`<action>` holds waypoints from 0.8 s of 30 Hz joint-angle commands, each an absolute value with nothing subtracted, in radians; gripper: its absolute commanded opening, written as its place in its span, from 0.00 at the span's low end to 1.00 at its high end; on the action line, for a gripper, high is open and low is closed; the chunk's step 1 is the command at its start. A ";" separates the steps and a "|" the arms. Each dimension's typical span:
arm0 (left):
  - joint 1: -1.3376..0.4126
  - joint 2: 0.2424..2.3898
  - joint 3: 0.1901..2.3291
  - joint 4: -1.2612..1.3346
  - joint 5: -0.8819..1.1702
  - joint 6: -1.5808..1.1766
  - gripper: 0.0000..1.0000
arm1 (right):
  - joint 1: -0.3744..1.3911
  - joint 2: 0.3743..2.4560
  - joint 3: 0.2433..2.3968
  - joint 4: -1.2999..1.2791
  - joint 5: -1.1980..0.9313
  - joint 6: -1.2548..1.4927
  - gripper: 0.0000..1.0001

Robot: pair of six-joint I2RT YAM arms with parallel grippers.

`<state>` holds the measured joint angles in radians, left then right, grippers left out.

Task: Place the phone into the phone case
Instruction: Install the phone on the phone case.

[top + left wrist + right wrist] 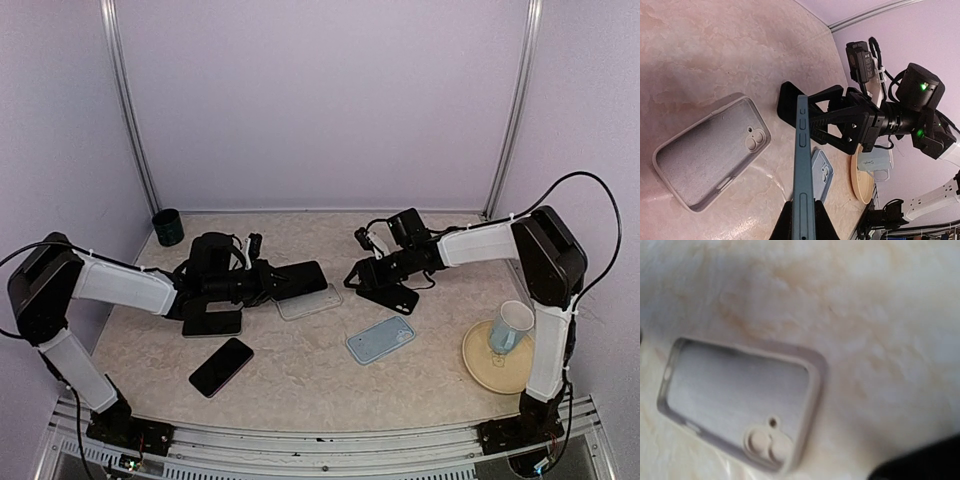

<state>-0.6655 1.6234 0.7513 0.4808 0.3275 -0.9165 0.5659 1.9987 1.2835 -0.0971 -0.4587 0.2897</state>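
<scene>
Near the middle of the table [300,390], I see the phone [300,280] clamped edge-up between the left gripper's [262,282] closed fingers. On the left wrist camera its bluish side rail with the buttons runs straight up the view from that grip. The phone case [312,303], pale grey, lies flat with its hollow side up just beside and below the phone. I cannot tell whether the two touch. The right gripper [368,278] hangs low just beyond the case, over a flat black slab [392,297]. Its jaws stand part open, and its own camera gives me only a blurred look at the grey case. Nearer me, a blue case [380,340] lies flat and a black phone [221,367] sits to the left. Far right, a mug [512,325] stands on a tan plate [480,365]. A dark cup [168,227] stands at the back left.
</scene>
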 commanded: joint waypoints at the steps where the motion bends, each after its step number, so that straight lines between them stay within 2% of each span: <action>1: -0.646 1.671 0.806 0.477 0.409 -0.924 0.00 | 0.545 1.983 1.267 -0.003 -0.615 0.300 0.61; 15: -0.629 1.808 0.884 0.475 0.440 -0.930 0.00 | 0.535 2.089 1.364 -0.034 -0.696 0.357 0.59; 24: -0.617 1.861 0.913 0.500 0.461 -0.948 0.00 | 0.537 2.111 1.377 -0.020 -0.727 0.383 0.68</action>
